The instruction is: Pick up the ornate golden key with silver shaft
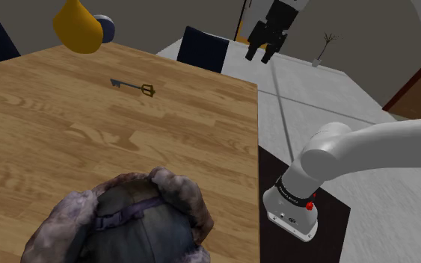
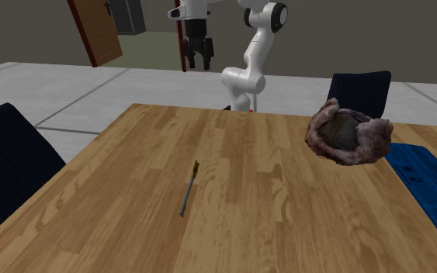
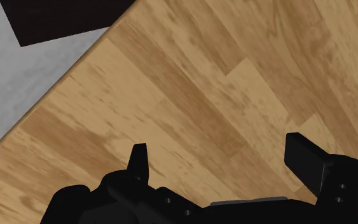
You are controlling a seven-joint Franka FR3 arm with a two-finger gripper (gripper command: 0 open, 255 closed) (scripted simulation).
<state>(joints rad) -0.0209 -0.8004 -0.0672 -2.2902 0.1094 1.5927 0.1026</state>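
Note:
The key [image 1: 134, 87] lies flat on the wooden table [image 1: 89, 142], a thin dark shaft with a golden bow at one end. In the second exterior view the key [image 2: 189, 188] rests near the table's middle, lengthwise toward the camera. My black gripper [image 1: 259, 57] hangs high in the air over the table edge nearest the stand, far from the key, and it is open. The second exterior view has the gripper [image 2: 197, 63] up by the arm's base side. In the wrist view the fingers [image 3: 139, 160] stand wide apart around the gripper's gap [image 3: 222, 159], above bare wood.
A fur-trimmed grey-purple bundle [image 1: 119, 220] sits on the table close to the shoulder camera. A yellow rounded object [image 1: 78, 28] stands at the far end. Dark blue chairs [image 2: 7, 167] flank the table. A blue flat item [image 2: 426, 186] lies at the second exterior view's right.

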